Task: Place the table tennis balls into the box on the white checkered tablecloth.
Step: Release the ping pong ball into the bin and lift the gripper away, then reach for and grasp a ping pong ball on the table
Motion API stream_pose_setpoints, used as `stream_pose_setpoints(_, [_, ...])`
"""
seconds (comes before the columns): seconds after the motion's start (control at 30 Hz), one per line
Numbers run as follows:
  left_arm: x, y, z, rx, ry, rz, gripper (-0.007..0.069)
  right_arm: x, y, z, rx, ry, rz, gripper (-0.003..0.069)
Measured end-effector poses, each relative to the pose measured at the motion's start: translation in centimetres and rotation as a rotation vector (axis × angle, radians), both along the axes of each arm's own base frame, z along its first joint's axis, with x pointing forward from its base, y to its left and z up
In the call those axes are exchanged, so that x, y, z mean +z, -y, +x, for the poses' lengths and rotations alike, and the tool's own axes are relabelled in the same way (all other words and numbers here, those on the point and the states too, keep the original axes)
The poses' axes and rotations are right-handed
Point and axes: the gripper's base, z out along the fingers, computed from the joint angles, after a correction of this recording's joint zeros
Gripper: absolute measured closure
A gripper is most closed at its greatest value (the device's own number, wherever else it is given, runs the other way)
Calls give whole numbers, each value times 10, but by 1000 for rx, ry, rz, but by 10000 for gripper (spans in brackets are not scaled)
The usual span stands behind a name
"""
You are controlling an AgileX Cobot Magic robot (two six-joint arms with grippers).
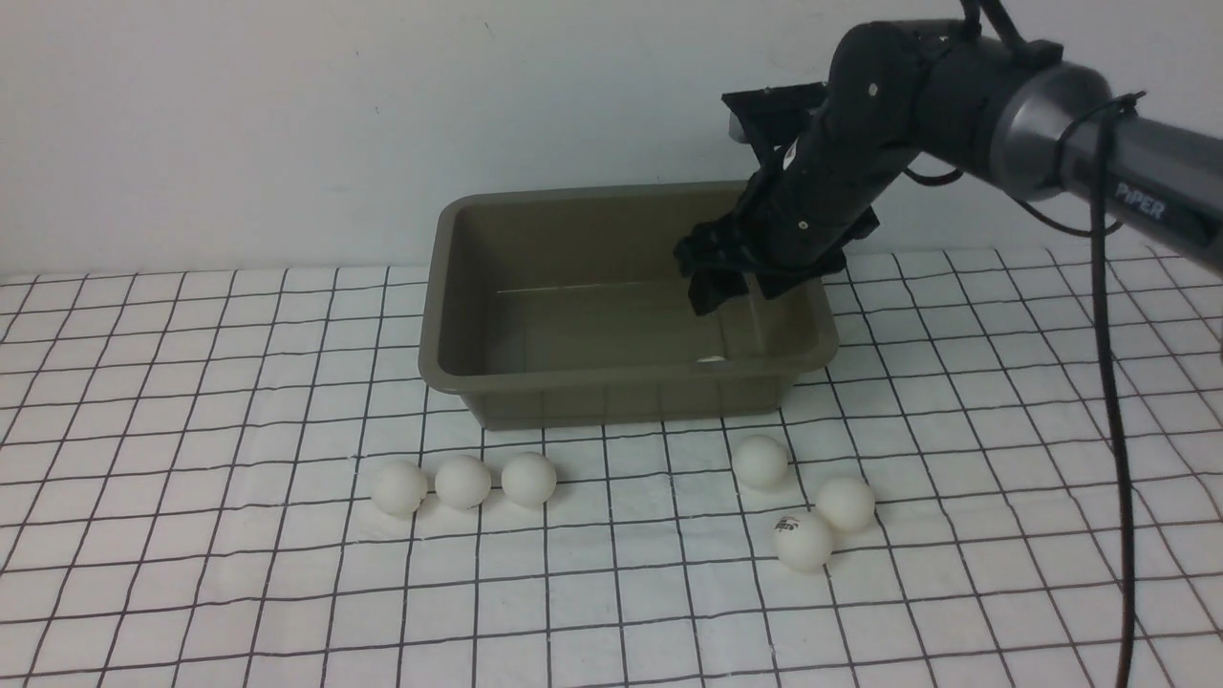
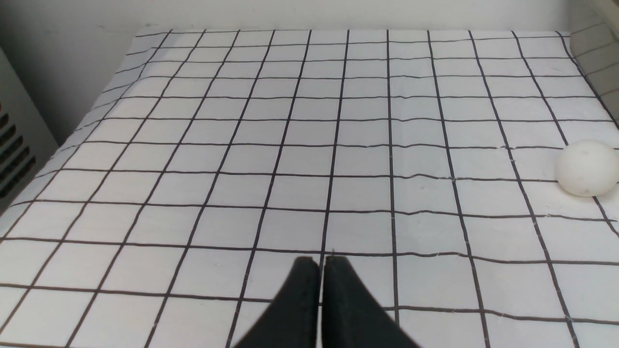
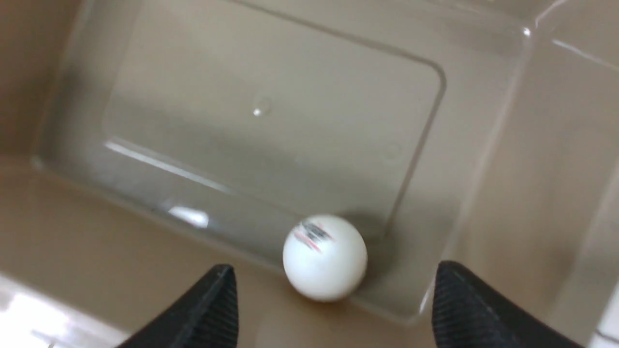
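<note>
Noted right gripper (image 1: 717,291) gaping above box (image 1: 441,287), printed ball (image 3: 324,257) loose inside by near wall. Found left gripper (image 2: 321,263) pinched shut over tablecloth (image 1: 191,382); six balls (image 1: 462,481) outside. Risk of scattering the clustered ones through a careless approach.

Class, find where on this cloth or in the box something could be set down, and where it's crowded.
Free: the tablecloth left of the box and the row of three table tennis balls; the gap between that row and the trio of balls; the box's left floor. Crowded: the box's right end: one ball under the open right tool.
</note>
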Motion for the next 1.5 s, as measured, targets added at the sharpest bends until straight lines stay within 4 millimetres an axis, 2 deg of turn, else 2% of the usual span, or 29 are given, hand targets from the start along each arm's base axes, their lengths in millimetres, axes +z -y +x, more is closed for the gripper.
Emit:
stream_pose_setpoints(0.1, [0, 0, 0, 0, 0, 0, 629, 28, 3, -6, 17, 7, -24, 172])
stream_pose_setpoints(0.27, [0, 0, 0, 0, 0, 0, 629, 52, 10, -12, 7, 56, -46, 172])
stream_pose_setpoints(0.43, [0, 0, 0, 0, 0, 0, 629, 60, 16, -25, -7, 45, -54, 172])
stream_pose_setpoints(0.5, [0, 0, 0, 0, 0, 0, 629, 52, 24, -43, -6, -13, -79, 172])
stream_pose_setpoints(0.53, [0, 0, 0, 0, 0, 0, 629, 54, 24, -44, -7, -8, -77, 172])
stream_pose_setpoints(0.67, [0, 0, 0, 0, 0, 0, 629, 27, 44, -81, 1, -127, -178, 172])
stream_pose_setpoints(0.7, [0, 0, 0, 0, 0, 0, 629, 27, 44, -81, 1, -127, -178, 172])
stream_pose_setpoints(0.73, [0, 0, 0, 0, 0, 0, 629, 15, 49, -90, -2, -171, -208, 172])
stream_pose_setpoints(0.8, [0, 0, 0, 0, 0, 0, 629, 7, 51, -94, -7, -197, -221, 172])
stream_pose_setpoints(0.87, [0, 0, 0, 0, 0, 0, 629, -13, 53, -99, -24, -225, -230, 172])
stream_pose_setpoints(1.07, [0, 0, 0, 0, 0, 0, 629, -49, 52, -96, -75, -195, -200, 172])
stream_pose_setpoints(1.5, [0, 0, 0, 0, 0, 0, 629, -83, 47, -82, -89, -186, -197, 172])
